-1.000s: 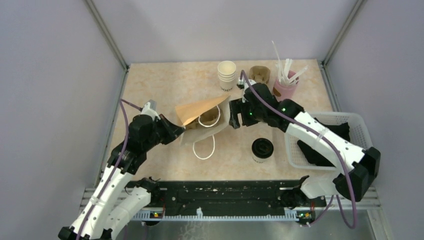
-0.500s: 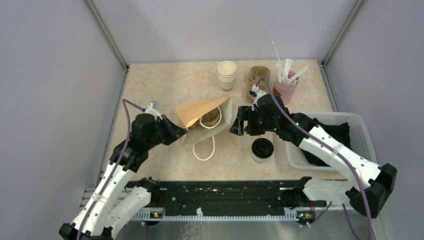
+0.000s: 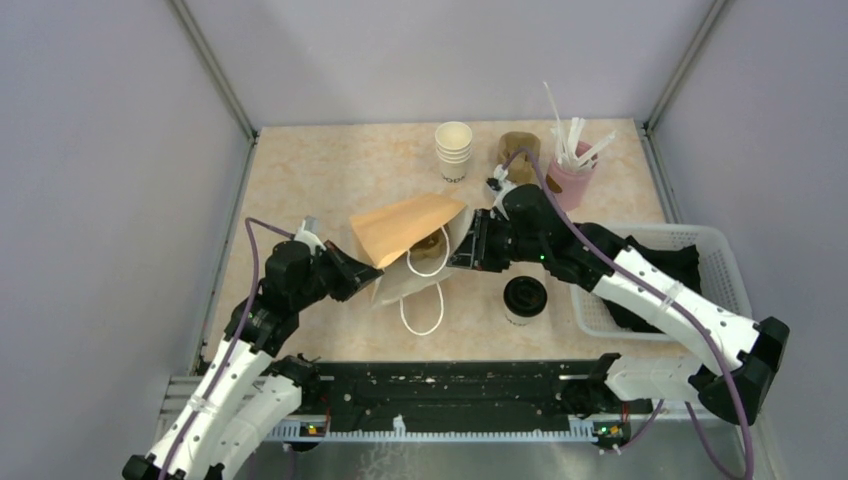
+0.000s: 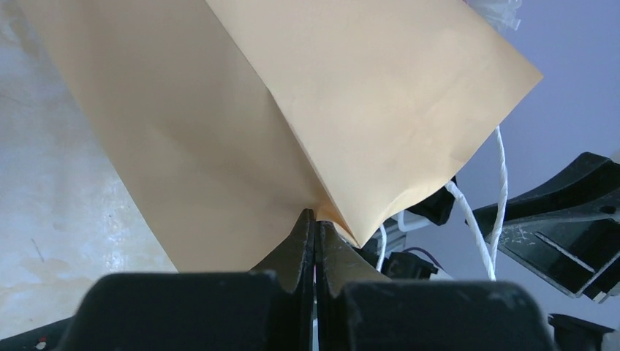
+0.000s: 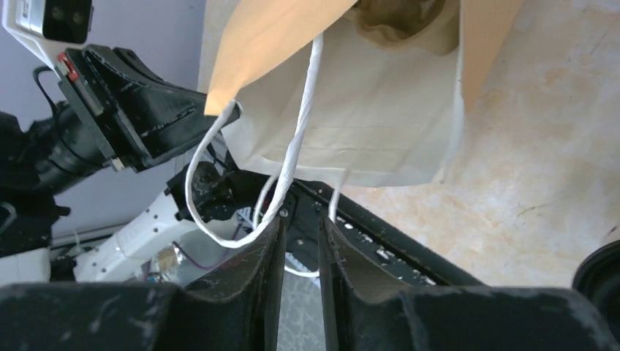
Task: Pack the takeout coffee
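The takeout coffee [image 3: 525, 297], a small white cup with a black lid, stands on the table right of a brown paper bag [image 3: 415, 240]. The bag lies tilted with its mouth up and toward the front. My left gripper [image 3: 358, 272] is shut on the bag's left edge, and the left wrist view shows the paper [image 4: 292, 110] pinched at the fingertips of the left gripper [image 4: 315, 213]. My right gripper [image 3: 462, 250] sits at the bag's mouth. In the right wrist view its jaws [image 5: 301, 221] stand a narrow gap apart, with the white cord handle [image 5: 292, 161] draped over one fingertip and nothing pinched between them.
A stack of lidless white cups [image 3: 453, 150] stands at the back, beside brown sleeves [image 3: 520, 148] and a pink cup of stirrers [image 3: 570, 165]. At the right a white basket [image 3: 720, 262] holds a black cloth. Purple walls close in both sides.
My right gripper swung left to the bag's mouth and its jaws narrowed a lot. The bag shifted toward the front and opened wider. My left gripper stayed shut on it and drew back slightly.
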Robot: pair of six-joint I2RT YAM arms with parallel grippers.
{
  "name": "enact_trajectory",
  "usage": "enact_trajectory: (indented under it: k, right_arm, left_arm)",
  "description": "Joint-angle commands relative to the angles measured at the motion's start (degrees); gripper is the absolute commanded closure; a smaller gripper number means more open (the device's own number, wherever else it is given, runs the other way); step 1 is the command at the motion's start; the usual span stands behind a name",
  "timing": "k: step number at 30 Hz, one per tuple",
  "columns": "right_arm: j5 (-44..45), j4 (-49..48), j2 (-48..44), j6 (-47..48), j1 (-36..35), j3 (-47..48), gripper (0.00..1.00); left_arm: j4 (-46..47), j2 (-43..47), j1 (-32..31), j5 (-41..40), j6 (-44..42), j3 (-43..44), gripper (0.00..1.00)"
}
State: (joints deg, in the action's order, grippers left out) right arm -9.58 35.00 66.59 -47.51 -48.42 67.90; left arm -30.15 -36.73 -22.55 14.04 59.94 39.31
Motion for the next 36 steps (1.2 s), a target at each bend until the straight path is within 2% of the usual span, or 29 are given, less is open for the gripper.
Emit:
enact_trajectory:
  k: [1, 7, 10, 16, 20, 24, 30, 36]
  right_arm:
    - [6.4, -2.68, 1.81, -7.35, -2.73, 3.02, 0.81]
    - [16.18, -4.17, 3.51, -14.66, -6.82, 0.95, 0.84]
    - [20.27, -5.37, 0.5, -16.96, -7.01, -2.64, 0.87]
    - [27.75, -6.7, -5.81, -18.01, -7.03, -7.96, 0.83]
    - [27.84, -8.78, -2.47, -17.75, -7.03, -7.1, 0.81]
    - [29.16, -10.56, -0.28, -21.46, -7.03, -7.93, 0.81]
    - [35.94, -12.93, 1.63, -24.84, -7.84, -9.72, 0.8]
    - [41.11, -7.14, 7.51, -30.78, -9.22, -5.71, 0.8]
  left_arm:
    - [4.17, 2.04, 0.05, 4.19, 5.94, -3.27, 1.0]
    - [6.74, 3.07, 0.05, 5.96, 9.03, -4.97, 1.0]
    - [6.86, 3.24, 0.05, 5.44, 8.91, -4.29, 1.0]
    - [6.87, 2.77, 0.05, 6.01, 9.36, -2.93, 1.0]
    - [8.75, 2.26, 0.05, 7.12, 10.77, -4.04, 1.0]
    - [11.83, 1.3, 0.05, 8.44, 12.46, -5.34, 1.0]
    - [14.72, 0.75, 0.05, 8.96, 13.92, -6.42, 1.0]
    - [16.49, 0.74, 0.05, 9.35, 14.93, -7.18, 1.0]
